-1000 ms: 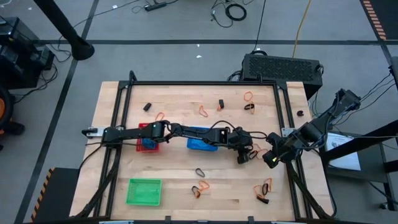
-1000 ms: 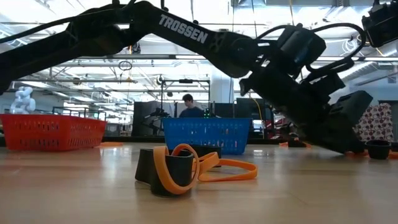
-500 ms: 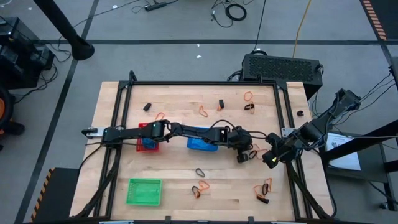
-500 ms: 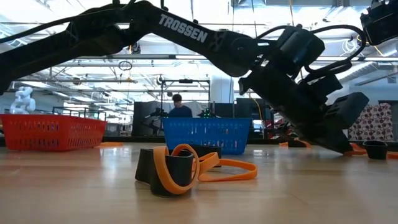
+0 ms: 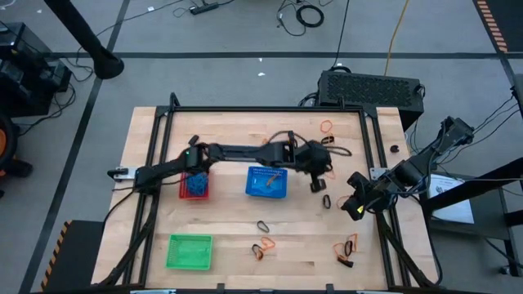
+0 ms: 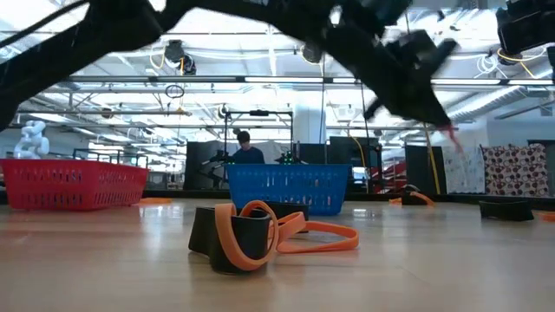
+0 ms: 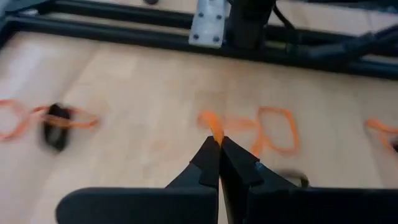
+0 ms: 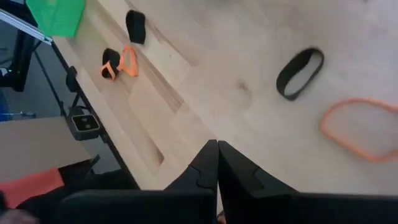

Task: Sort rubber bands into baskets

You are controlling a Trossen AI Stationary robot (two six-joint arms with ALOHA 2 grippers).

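Three baskets from above: red basket (image 5: 194,184) and blue basket (image 5: 267,182) mid-counter (image 5: 229,224), green basket (image 5: 189,251) nearer the front, probably spaced out to keep colours apart. Left tool (image 5: 317,181) lifted just past the blue one; right tool (image 5: 354,208) parked at the counter's right edge.

Low down: orange and black rubber bands (image 6: 260,232) tangled up front. No readable writing.

Left wrist: left tool (image 7: 219,144) pinched shut on an orange band (image 7: 214,127), presumably bound for a basket.

Right wrist: right tool (image 8: 213,146) shut, holding nothing, over loose bands.
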